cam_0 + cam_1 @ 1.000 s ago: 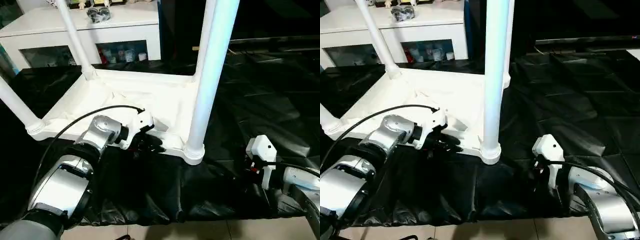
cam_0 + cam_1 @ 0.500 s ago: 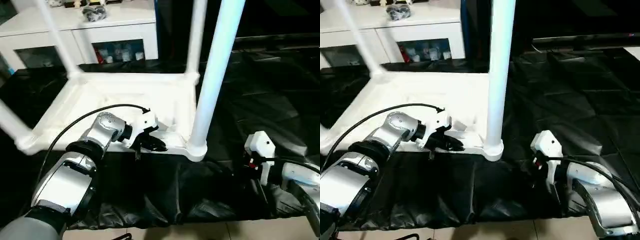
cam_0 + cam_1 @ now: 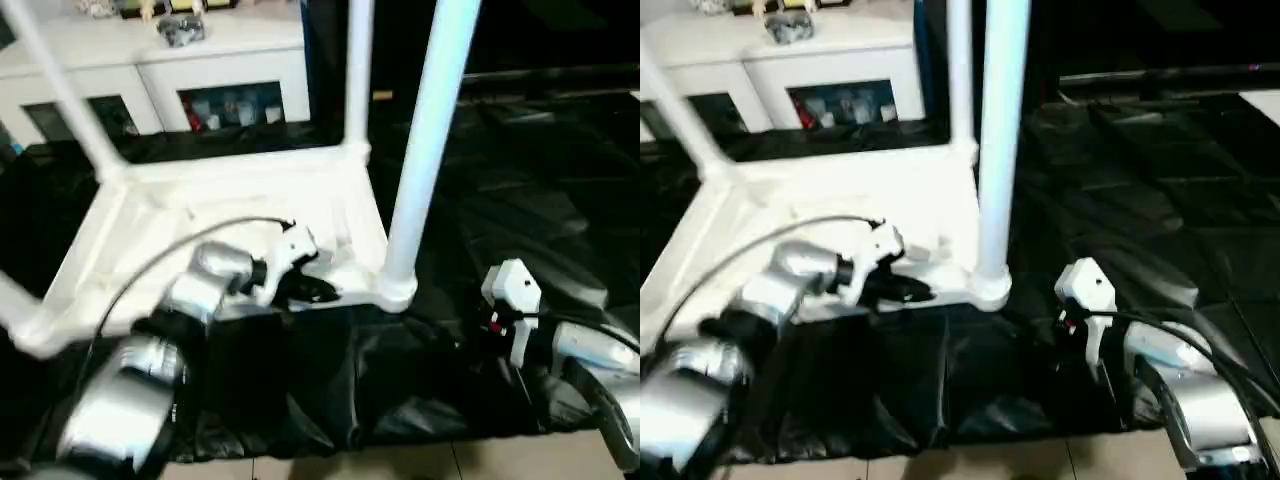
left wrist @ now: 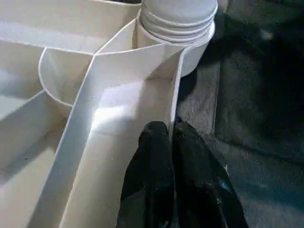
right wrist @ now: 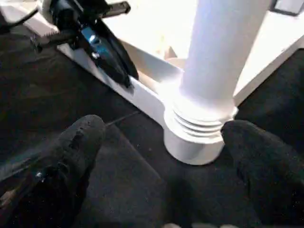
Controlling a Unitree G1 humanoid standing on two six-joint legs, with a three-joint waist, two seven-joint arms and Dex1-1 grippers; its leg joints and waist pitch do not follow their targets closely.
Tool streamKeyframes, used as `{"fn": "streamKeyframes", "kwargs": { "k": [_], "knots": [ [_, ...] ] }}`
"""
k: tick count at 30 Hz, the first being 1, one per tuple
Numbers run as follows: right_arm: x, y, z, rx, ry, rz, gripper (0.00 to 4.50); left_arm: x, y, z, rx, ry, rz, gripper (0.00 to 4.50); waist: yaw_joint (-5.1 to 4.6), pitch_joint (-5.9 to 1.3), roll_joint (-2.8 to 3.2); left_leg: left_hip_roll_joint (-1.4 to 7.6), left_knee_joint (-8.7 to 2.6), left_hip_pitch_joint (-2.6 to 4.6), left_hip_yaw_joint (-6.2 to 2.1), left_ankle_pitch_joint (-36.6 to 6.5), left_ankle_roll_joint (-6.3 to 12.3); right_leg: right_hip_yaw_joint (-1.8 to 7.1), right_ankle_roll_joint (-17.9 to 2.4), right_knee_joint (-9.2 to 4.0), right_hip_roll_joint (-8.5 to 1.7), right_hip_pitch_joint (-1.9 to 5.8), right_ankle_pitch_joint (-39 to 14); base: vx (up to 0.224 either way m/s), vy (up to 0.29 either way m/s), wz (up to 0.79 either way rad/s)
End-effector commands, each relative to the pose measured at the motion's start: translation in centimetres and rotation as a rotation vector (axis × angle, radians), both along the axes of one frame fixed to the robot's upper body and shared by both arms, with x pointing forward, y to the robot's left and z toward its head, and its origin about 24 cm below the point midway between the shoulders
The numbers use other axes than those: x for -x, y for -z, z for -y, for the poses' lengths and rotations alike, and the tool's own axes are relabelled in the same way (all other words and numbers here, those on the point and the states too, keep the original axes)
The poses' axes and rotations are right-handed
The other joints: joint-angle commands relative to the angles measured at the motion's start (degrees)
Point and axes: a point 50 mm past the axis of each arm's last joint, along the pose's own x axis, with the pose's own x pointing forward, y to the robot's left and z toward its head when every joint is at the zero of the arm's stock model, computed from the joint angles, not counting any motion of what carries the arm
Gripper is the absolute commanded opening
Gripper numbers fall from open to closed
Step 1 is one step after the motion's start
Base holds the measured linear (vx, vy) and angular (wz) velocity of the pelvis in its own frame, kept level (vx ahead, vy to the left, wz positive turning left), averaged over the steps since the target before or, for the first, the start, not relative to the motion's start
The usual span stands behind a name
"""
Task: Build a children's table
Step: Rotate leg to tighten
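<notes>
The children's table lies upside down on a black sheet (image 3: 520, 190) spread over a work table, its white tabletop (image 3: 240, 200) showing the ribbed underside and its legs standing straight up. The nearest leg (image 3: 425, 150) rises from the round socket at the near right corner; a second leg (image 3: 358, 70) stands at the far right corner and a third leg (image 3: 60, 90) at the far left one.

The left hand (image 4: 172, 130) sits at the near rim of the tabletop, just left of the nearest leg. Its two black fingers (image 4: 152, 156) are pressed together on the thin rim wall, one finger inside the rim and one outside.

The right hand (image 5: 161, 137) hangs low over the black sheet, near the right of that corner socket, its fingers spread wide with the flared foot of the nearest leg seen between them, touching nothing.

Beyond the table stands a white cabinet (image 3: 170, 70) with glass doors.
</notes>
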Motion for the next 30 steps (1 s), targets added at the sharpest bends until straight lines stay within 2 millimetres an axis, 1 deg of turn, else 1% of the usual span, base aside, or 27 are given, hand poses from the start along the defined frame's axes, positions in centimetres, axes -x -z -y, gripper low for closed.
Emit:
{"fn": "streamKeyframes", "kwargs": {
  "k": [1,2,3,4,5,7,9,10,11,12,13,14,15,16,17,18,19,20,21,22,23,26,27,28,29,30],
  "knots": [
    [-0.4,-0.2,-0.4,-0.011,0.001,0.012,4.5,0.9,2.1,-0.4,-0.057,-0.106,-0.054,0.01,0.41,-2.65,-1.81,1.53,-4.63,-0.41,0.26,-7.24,6.81,0.16,-17.04,-3.77,-0.86,2.76,-6.25,0.0,0.0,0.0],
    [-0.5,-0.2,-0.5,-0.011,0.001,0.012,4.5,1.0,2.2,-0.3,-0.064,-0.115,-0.046,0.01,0.4,-2.64,-2.01,1.53,-4.55,-0.45,0.28,-6.77,7.1,0.16,-17.0,-3.77,-0.82,2.71,-5.7,0.0,0.0,0.0],
    [-0.6,-0.2,-0.5,-0.011,0.0,0.013,4.5,1.0,2.2,-0.2,-0.069,-0.109,-0.04,0.01,0.48,-2.72,-1.89,1.48,-4.46,-0.37,0.35,-6.56,7.21,0.21,-16.98,-3.72,-0.83,2.64,-5.6,0.0,0.0,0.0],
    [-0.6,-0.2,-0.6,-0.011,-0.001,0.014,4.5,1.2,2.1,-0.1,-0.062,-0.102,-0.037,0.01,0.56,-2.66,-2.02,1.42,-4.5,-0.42,0.38,-6.52,7.32,0.22,-16.74,-3.8,-0.81,2.58,-6.29,0.0,0.0,0.0],
    [-0.7,-0.2,-0.7,-0.012,-0.001,0.014,4.5,1.2,2.1,0.0,-0.056,-0.102,-0.035,0.01,0.54,-2.64,-1.95,1.4,-4.53,-0.47,0.34,-6.29,7.23,0.21,-16.58,-3.78,-0.8,2.58,-6.25,0.0,0.0,0.0],
    [-0.9,-0.1,-0.8,-0.012,-0.004,0.016,4.5,1.4,1.5,0.4,-0.013,-0.085,-0.004,0.01,0.52,-2.67,-2.03,1.44,-4.5,-0.49,0.32,-6.1,7.13,0.2,-16.51,-3.67,-0.8,2.57,-5.87,0.0,0.0,0.0],
    [-1.0,-0.1,-0.9,-0.011,-0.006,0.018,4.5,1.4,1.0,0.5,0.001,-0.072,0.029,0.01,0.52,-2.74,-1.96,1.46,-4.49,-0.42,0.3,-5.87,7.17,0.17,-16.67,-3.64,-0.79,2.52,-5.25,0.0,0.0,0.0],
    [-1.0,-0.1,-0.9,-0.01,-0.007,0.018,4.5,1.3,0.8,0.5,0.014,-0.068,0.037,0.45,0.52,-2.83,-1.95,1.42,-4.33,-0.4,0.33,-4.82,7.42,0.18,-16.88,-3.46,-0.68,2.51,-3.45,0.0,0.0,0.0],
    [-1.0,-0.1,-0.9,-0.009,-0.007,0.019,4.5,1.1,0.5,0.4,0.022,-0.077,0.034,0.57,0.56,-2.86,-1.26,1.36,-4.21,-0.33,0.27,-3.66,7.79,0.12,-17.19,-3.29,-0.63,2.49,-1.29,0.0,0.0,0.0],
    [-1.0,-0.1,-0.9,-0.009,-0.007,0.019,4.5,1.1,0.3,0.3,0.029,-0.058,0.029,0.57,0.51,-2.89,-1.53,1.33,-4.11,-0.32,0.36,-3.26,7.93,0.12,-17.32,-3.25,-0.58,2.5,-0.15,0.0,0.0,0.0],
    [-1.0,-0.1,-0.8,-0.008,-0.007,0.02,4.5,1.1,0.1,0.3,0.035,-0.037,0.025,0.62,0.71,-3.07,-1.13,1.24,-3.94,-0.26,0.26,-2.07,8.27,0.12,-17.75,-2.95,-0.67,2.61,1.77,0.0,0.0,0.0],
    [-1.0,-0.1,-0.8,-0.007,-0.006,0.02,4.5,1.1,0.0,0.2,0.03,-0.03,0.019,0.76,0.69,-3.26,-1.46,1.15,-3.64,-0.29,0.29,-0.39,8.88,0.16,-18.29,-2.67,-0.58,2.63,4.88,0.0,0.0,0.0],
    [-0.9,-0.1,-0.7,-0.007,-0.005,0.02,4.5,1.1,0.0,0.1,0.026,-0.025,0.024,0.76,0.73,-3.32,-1.47,1.12,-3.56,-0.34,0.27,0.4,9.27,0.14,-18.54,-2.53,-0.54,2.67,6.26,0.0,0.0,0.0],
    [-0.9,-0.1,-0.7,-0.007,-0.002,0.021,4.5,0.9,-0.1,0.0,0.03,-0.027,0.026,0.76,0.89,-3.35,-0.88,1.09,-3.39,-0.33,0.23,1.23,9.95,0.05,-18.9,-2.34,-0.61,2.6,7.63,0.0,0.0,0.0],
    [-0.9,-0.1,-0.6,-0.006,0.0,0.021,4.5,0.8,-0.1,0.0,0.034,-0.028,0.027,0.76,0.89,-3.35,-1.27,1.1,-3.3,-0.36,0.34,1.27,10.4,0.04,-19.12,-2.41,-0.55,2.6,7.92,0.0,0.0,0.0],
    [-0.9,-0.1,-0.6,-0.006,0.003,0.021,4.5,0.6,0.0,-0.1,0.029,-0.026,0.039,0.76,1.06,-3.37,-0.63,1.07,-3.27,-0.27,0.27,1.17,10.42,-0.01,-19.24,-2.37,-0.61,2.56,7.64,0.0,0.0,0.0],
    [-0.8,-0.1,-0.6,-0.006,0.004,0.021,4.5,0.6,0.0,-0.2,0.025,-0.024,0.047,0.76,1.14,-3.35,-1.01,1.11,-3.28,-0.27,0.36,0.6,10.36,0.01,-19.27,-2.48,-0.55,2.57,7.06,0.0,0.0,0.0],
    [-0.7,0.0,-0.6,-0.007,0.006,0.021,4.5,0.3,0.1,-0.4,0.028,-0.031,0.026,0.76,1.32,-3.24,-1.02,1.08,-3.38,-0.26,0.42,-0.24,10.01,0.01,-19.19,-2.56,-0.54,2.55,5.91,0.0,0.0,0.0],
    [-0.6,0.0,-0.6,-0.008,0.006,0.02,4.5,0.2,0.1,-0.4,0.026,-0.023,0.043,0.76,1.4,-3.23,-0.72,1.09,-3.43,-0.15,0.44,-0.83,9.67,0.02,-19.17,-2.59,-0.54,2.48,5.09,0.0,0.0,0.0],
    [-0.6,0.0,-0.7,-0.01,0.007,0.02,4.5,0.1,-0.1,-0.3,0.05,-0.018,0.039,0.76,1.52,-3.17,-0.77,1.19,-3.59,-0.09,0.44,-2.37,8.94,0.06,-19.04,-2.79,-0.57,2.54,3.52,0.0,0.0,0.0],
    [-0.6,0.0,-0.7,-0.011,0.007,0.02,4.5,0.1,-0.2,-0.3,0.068,-0.016,0.029,0.76,1.63,-3.14,-0.9,1.23,-3.68,-0.04,0.48,-3.05,8.28,0.13,-18.97,-2.76,-0.6,2.57,3.21,0.0,0.0,0.0],
    [-0.5,-0.1,-0.6,-0.011,0.005,0.019,4.5,0.0,-0.5,-0.1,0.113,-0.011,0.023,0.76,1.79,-3.28,-0.89,1.19,-3.58,-0.15,0.4,-2.17,8.04,0.13,-19.1,-2.51,-0.61,2.68,5.0,0.0,0.0,0.0],
    [-0.5,0.0,-0.6,-0.01,0.005,0.018,4.5,0.0,-0.6,0.0,0.128,-0.009,0.025,0.76,1.8,-3.31,-0.9,1.19,-3.55,-0.16,0.4,-1.92,8.12,0.12,-19.15,-2.47,-0.59,2.67,5.39,0.0,0.0,0.0],
    [-0.5,0.0,-0.6,-0.01,0.005,0.018,4.5,-0.1,-0.6,0.1,0.138,-0.007,0.027,0.76,1.83,-3.39,-0.77,1.14,-3.41,-0.14,0.38,-1.34,8.38,0.09,-19.32,-2.37,-0.59,2.67,6.35,0.0,0.0,0.0],
    [-0.6,0.0,-0.6,-0.01,0.005,0.018,4.5,-0.1,-0.6,0.1,0.141,-0.005,0.028,0.76,1.84,-3.44,-0.86,1.14,-3.34,-0.16,0.39,-0.9,8.6,0.09,-19.39,-2.29,-0.57,2.73,7.25,0.0,0.0,0.0],
    [-0.6,0.0,-0.6,-0.008,0.005,0.02,4.5,-0.1,-0.3,0.2,0.124,0.013,0.032,0.76,1.88,-3.46,-0.47,1.14,-3.31,-0.15,0.31,-0.62,8.72,0.06,-19.37,-2.23,-0.6,2.72,7.59,0.0,0.0,0.0]
  ]
}}
